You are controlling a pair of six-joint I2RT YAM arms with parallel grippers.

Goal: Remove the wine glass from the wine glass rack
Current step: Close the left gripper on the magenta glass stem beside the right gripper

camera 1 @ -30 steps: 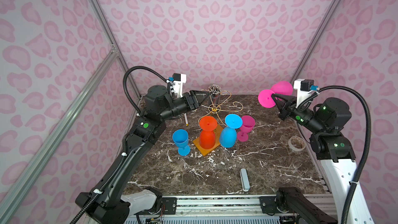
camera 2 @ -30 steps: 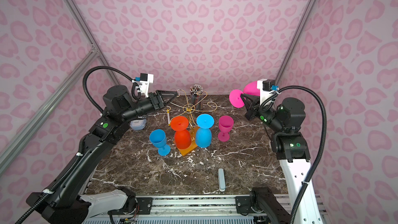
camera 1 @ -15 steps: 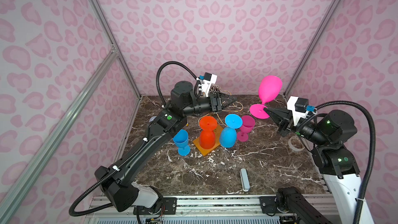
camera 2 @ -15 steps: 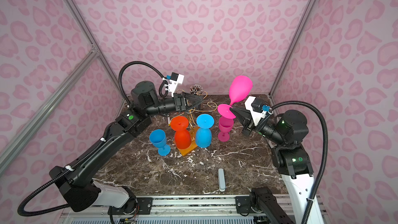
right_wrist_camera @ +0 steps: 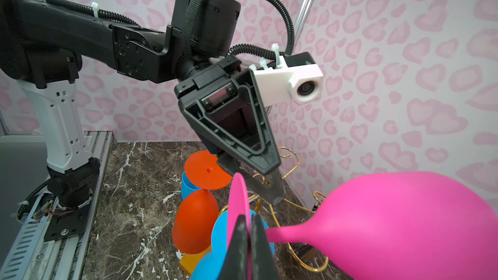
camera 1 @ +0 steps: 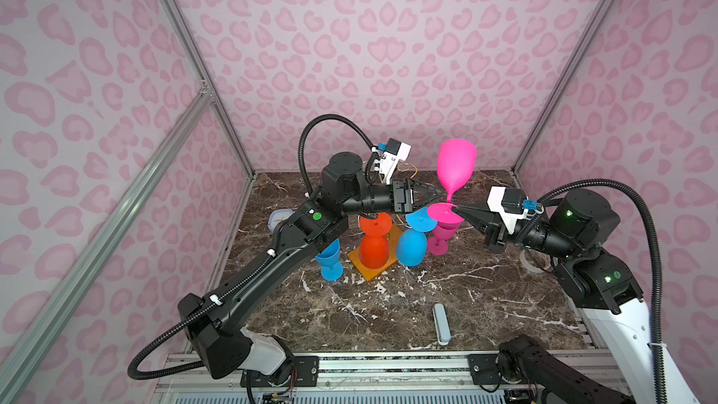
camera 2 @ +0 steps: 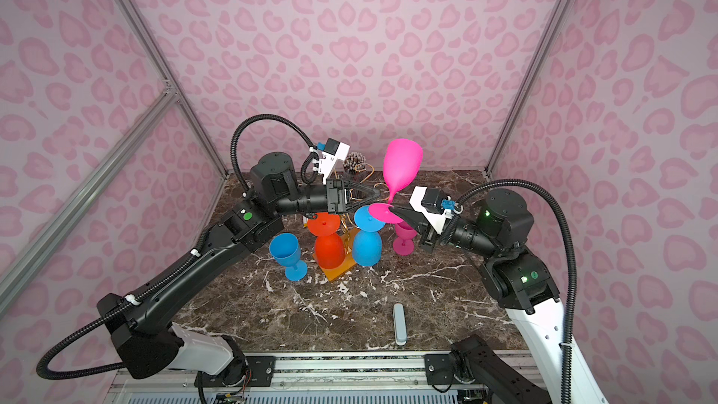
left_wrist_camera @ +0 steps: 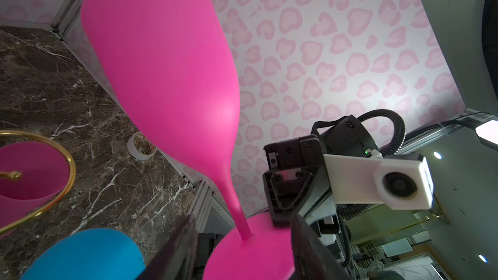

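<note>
A bright pink wine glass [camera 1: 455,167] [camera 2: 402,167] stands upright in the air, clear of the wine glass rack. My right gripper [camera 1: 457,209] [right_wrist_camera: 249,218] is shut on the edge of its round foot. My left gripper [camera 1: 441,196] [left_wrist_camera: 242,227] is open, with its fingertips a little short of the glass's stem just above the foot. The gold wire rack on its orange-brown base [camera 1: 373,268] [camera 2: 336,272] stands below. An orange glass [camera 1: 373,248] and a blue glass [camera 1: 412,246] hang bowl-down on it.
On the marble stand an upright blue glass [camera 1: 329,262] left of the rack and a smaller pink glass [camera 1: 443,233] to its right. A tape roll [camera 1: 532,262] lies under my right arm. A grey bar [camera 1: 441,322] lies near the front, and a dark cup of sticks [camera 2: 353,161] at the back.
My right gripper has turned the pink glass from lying sideways to upright and brought it toward the middle. My left arm has swung right until its open jaws are close to the stem.
</note>
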